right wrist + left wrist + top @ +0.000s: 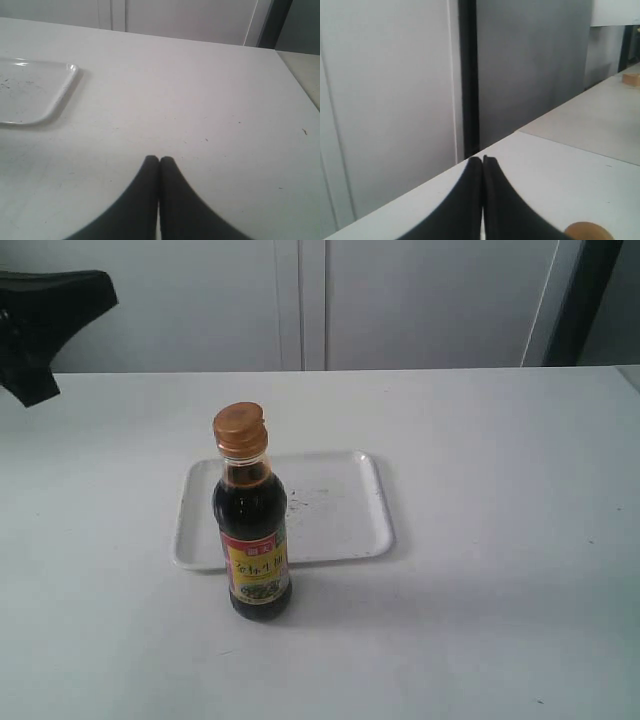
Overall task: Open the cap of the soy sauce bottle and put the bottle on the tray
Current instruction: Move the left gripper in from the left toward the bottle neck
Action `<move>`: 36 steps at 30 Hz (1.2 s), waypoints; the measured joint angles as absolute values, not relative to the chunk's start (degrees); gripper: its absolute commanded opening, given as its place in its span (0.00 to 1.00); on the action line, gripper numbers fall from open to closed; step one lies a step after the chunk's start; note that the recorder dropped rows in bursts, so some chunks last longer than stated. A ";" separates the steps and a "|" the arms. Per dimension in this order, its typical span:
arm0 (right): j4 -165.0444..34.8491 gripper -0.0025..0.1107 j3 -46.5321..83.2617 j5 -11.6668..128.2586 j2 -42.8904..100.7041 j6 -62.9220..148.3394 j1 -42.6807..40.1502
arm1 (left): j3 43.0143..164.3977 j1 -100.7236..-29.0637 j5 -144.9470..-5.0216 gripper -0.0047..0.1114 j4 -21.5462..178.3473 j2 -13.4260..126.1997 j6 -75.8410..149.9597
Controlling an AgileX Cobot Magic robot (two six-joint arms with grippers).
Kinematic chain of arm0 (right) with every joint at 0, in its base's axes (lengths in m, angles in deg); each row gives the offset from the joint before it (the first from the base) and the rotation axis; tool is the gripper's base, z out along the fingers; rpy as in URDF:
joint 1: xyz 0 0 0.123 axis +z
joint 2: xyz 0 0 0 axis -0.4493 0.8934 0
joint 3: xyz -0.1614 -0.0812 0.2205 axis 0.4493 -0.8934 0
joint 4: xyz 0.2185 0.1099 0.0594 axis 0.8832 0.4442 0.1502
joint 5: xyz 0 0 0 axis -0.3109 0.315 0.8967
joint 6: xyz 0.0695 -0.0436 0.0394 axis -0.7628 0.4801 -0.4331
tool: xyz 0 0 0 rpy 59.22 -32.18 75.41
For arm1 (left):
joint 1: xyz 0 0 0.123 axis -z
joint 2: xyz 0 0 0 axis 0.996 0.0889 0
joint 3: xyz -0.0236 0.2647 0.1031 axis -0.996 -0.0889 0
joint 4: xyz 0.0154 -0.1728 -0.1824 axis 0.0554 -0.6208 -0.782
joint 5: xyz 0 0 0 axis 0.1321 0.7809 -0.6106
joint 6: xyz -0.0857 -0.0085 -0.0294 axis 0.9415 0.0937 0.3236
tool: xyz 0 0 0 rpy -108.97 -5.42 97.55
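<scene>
We count one big white table (500,540), and it is the biggest thing here. On it lies one flat white tray (340,530). Its long side goes from left to right in the exterior view, and it has a few small dark specks on it. We see one soy sauce bottle (255,540). It stands straight up on the table, right in front of the tray's near edge, toward the tray's left end, and it hides a bit of that edge. We cannot tell if the bottle touches the tray. Its long way runs up and down, the neck points up, and the yellow and red label faces the exterior camera. We count two grippers. The left gripper (482,160) has its two black jaws pressed together with nothing between them. The right gripper (159,160) is the same, jaws tight and holding nothing, over bare table and well apart from the tray. Last and smallest is one orange-brown cap (240,428), sitting closed on top of the bottle.
</scene>
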State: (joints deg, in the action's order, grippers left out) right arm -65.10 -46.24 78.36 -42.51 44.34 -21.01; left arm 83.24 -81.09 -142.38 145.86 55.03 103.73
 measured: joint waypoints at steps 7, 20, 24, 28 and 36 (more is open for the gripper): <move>-65.10 0.02 -46.24 78.36 -42.51 44.34 -21.01 | 83.28 -74.60 -142.41 0.17 145.53 56.69 101.50; -65.10 0.02 -46.24 78.36 -42.51 44.34 -21.01 | 83.28 -65.05 -142.29 0.85 139.73 60.63 100.55; -65.10 0.02 -46.24 78.36 -42.51 43.97 -21.01 | 83.28 -64.02 -141.79 0.88 139.65 61.48 99.95; -65.10 0.02 -46.24 78.36 -42.51 43.74 -21.01 | 83.37 -64.02 -141.17 0.88 139.38 62.14 99.75; -65.10 0.02 -46.24 78.36 -42.51 43.60 -21.01 | 83.37 -63.90 -140.84 0.88 139.48 66.08 98.52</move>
State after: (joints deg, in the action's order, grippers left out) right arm -65.10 -46.24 78.36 -42.51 43.60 -21.01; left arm 83.37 -63.90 -140.84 139.48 66.08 98.52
